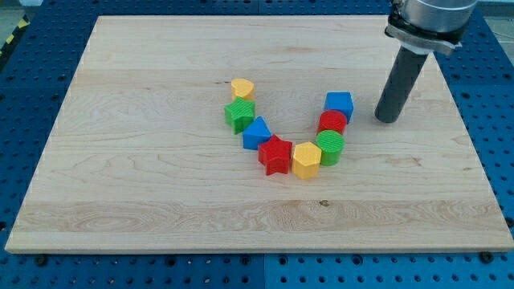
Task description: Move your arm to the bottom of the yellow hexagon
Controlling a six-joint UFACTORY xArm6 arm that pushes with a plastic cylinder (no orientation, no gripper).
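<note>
Your yellow hexagon (306,160) sits flat below the board's (144,201) centre, between the red star (275,154) and green cylinder (330,148), touching both; it shows no long axis. My tip (388,120) rests right of the board's centre, just beside the blue cube (340,103), apart, touching and holding nothing.

Bright, even light falls from overhead on the wooden board (161,193), leaving no strong glare on its pale surface. The blocks cast only short, soft shadows close to their bases. The rod (399,84) near the board's right edge throws a faint shadow at my tip (388,120). Focus is sharp to every corner, without visible edge distortion.
</note>
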